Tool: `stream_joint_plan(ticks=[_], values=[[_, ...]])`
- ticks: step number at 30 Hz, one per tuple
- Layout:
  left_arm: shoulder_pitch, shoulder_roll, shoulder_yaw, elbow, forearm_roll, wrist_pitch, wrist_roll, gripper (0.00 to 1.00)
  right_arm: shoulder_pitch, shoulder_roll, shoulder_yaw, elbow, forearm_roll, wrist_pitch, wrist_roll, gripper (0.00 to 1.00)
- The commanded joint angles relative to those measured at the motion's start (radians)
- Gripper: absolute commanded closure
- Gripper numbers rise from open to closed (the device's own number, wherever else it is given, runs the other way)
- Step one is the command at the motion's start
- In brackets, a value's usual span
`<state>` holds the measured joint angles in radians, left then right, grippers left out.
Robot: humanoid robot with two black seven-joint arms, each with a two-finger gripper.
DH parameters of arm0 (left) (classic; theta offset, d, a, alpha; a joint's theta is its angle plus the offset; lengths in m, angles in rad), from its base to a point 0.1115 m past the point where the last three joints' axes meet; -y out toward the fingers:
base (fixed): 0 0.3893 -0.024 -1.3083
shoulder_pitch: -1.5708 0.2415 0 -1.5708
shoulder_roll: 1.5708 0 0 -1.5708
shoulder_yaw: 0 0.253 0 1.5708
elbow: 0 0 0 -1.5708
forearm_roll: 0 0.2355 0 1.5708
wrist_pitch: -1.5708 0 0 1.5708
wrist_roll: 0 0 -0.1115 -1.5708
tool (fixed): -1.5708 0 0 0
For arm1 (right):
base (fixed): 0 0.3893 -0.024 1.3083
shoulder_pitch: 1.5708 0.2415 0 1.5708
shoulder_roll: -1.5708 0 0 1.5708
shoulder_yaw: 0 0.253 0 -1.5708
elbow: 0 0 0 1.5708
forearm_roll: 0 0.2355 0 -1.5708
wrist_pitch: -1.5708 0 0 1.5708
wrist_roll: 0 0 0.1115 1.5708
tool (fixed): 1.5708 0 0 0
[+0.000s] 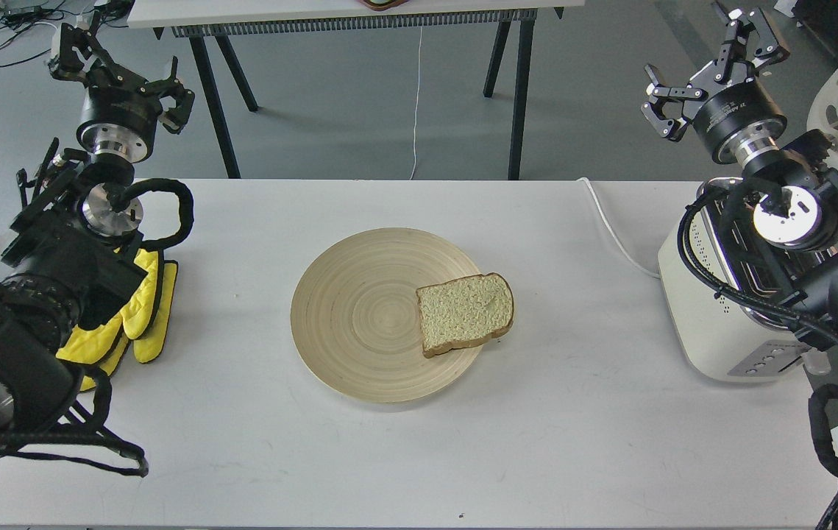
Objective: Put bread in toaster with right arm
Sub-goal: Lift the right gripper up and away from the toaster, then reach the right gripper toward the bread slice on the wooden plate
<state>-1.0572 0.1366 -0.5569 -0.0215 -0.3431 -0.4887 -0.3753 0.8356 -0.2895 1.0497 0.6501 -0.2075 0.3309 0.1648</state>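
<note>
We look down on a white desk (257, 456) filling most of the frame, matte, w/ a few faint scuffs and small dark specks near the bottom edge. Centre frame: round pale wood plate (360, 316) w/ ring grain. The bread (465, 313) lies flat on the plate's right side, its lower right corner overhanging the rim a bit. Toaster (713, 324) stands at the right edge of the desk, cream body, dotted vents, silver button panel at lower right; our right arm (816, 258) crosses in front of and over it, so the slots are mostly hidden. White cord (613, 228) runs from the toaster toward the desk's back edge. Yellow mitts (146, 316) lie at left of the desk, partly under our left arm (58, 265).

Right tool (713, 70), upper right of frame, raised well above the desk, claws spread, holding nothing, well apart from the bread. Left tool (121, 77), upper left, also up, claws spread and empty.

Room behind: grey floor (360, 96), another table (330, 11) w/ black legs along the top of frame, a thin white cable hanging down from it, tangled cables on the floor at far upper left, part of a white chair at far right
</note>
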Motion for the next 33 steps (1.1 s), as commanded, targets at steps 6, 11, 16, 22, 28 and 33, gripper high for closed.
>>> stream_joint_plan(ticks=[6, 11, 16, 22, 28, 33], values=[[0.000, 0.001, 0.000, 0.002, -0.004, 0.000, -0.002, 0.00, 0.003, -0.008, -0.045, 0.013, -0.012, -0.009, 0.010, 0.01], [0.000, 0.000, 0.000, 0.002, -0.004, 0.000, -0.002, 0.00, 0.040, -0.097, -0.180, 0.104, -0.071, -0.012, 0.010, 0.01], [0.000, -0.002, 0.000, 0.002, -0.004, 0.000, -0.001, 0.00, 0.042, -0.212, -0.295, 0.310, -0.237, -0.075, 0.010, 0.02], [0.002, -0.002, 0.002, 0.002, 0.000, 0.000, 0.004, 0.00, -0.012, -0.286, -0.500, 0.494, -0.435, -0.179, 0.012, 0.02], [0.000, -0.002, 0.002, 0.002, 0.000, 0.000, 0.004, 0.00, -0.075, -0.243, -0.655, 0.482, -0.650, -0.303, 0.013, 0.03], [0.000, -0.002, 0.002, 0.002, 0.000, 0.000, 0.003, 0.00, -0.116, -0.148, -0.717, 0.410, -0.768, -0.314, 0.012, 0.06]])
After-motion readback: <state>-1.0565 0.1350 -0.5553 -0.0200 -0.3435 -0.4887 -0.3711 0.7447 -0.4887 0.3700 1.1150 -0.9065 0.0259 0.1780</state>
